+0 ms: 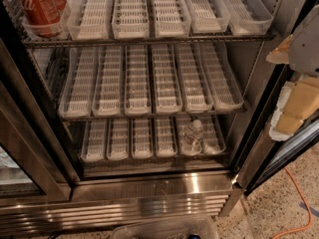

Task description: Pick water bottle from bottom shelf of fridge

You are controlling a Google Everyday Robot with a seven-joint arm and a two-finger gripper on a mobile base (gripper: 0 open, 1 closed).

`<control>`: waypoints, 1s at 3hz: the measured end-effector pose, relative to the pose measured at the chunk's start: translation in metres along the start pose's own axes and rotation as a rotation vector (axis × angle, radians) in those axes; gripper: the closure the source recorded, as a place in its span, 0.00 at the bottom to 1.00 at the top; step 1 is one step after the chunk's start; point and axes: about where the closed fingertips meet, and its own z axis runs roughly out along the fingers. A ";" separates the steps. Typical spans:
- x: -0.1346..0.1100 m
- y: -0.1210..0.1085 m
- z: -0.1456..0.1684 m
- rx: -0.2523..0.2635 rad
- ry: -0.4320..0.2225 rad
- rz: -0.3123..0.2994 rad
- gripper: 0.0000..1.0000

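The fridge (149, 190) stands open, with a brushed-steel frame and three wire racks of clear lane trays. The water bottle (193, 133), small, clear and ribbed with a pale cap, stands upright on the bottom shelf (129, 144), in the fifth lane from the left, near the front. My gripper (291, 111), grey with cream pads, hangs at the right edge of the camera view. It is outside the fridge, in front of the door edge, well right of the bottle and slightly above it. It holds nothing that I can see.
Red cola cans (37, 6) stand at the left of the top rack. The dark-edged glass door (271, 156) swings open on the right. An orange cable (296, 203) lies on the speckled floor. A clear plastic bin (164, 228) sits below the sill.
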 end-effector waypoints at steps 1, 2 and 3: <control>0.000 0.000 0.000 0.000 0.000 0.000 0.00; -0.009 0.010 0.028 -0.040 -0.083 0.012 0.00; -0.007 0.036 0.079 -0.097 -0.232 0.116 0.00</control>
